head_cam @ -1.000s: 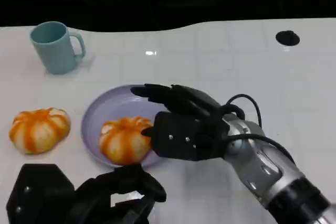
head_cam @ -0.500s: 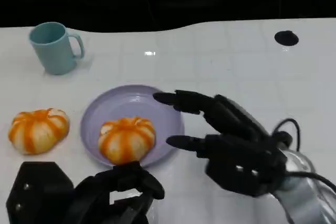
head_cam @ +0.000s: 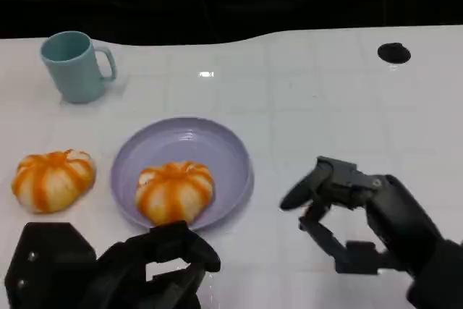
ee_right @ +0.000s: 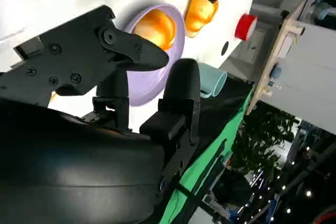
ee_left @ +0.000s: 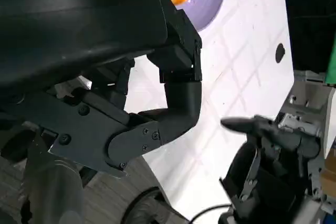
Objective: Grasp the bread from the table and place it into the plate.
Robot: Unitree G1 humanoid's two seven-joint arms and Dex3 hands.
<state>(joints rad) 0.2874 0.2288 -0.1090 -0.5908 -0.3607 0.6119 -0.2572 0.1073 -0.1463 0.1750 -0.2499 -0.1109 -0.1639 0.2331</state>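
Bread (head_cam: 175,191) in plate (head_cam: 231,151), right hand (head_cam: 362,215) apart, holding nothing

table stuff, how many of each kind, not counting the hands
bread: 2, one in the plate, one on the table left of it
plate: 1
mug: 1
black round spot on the table: 1
total: 5
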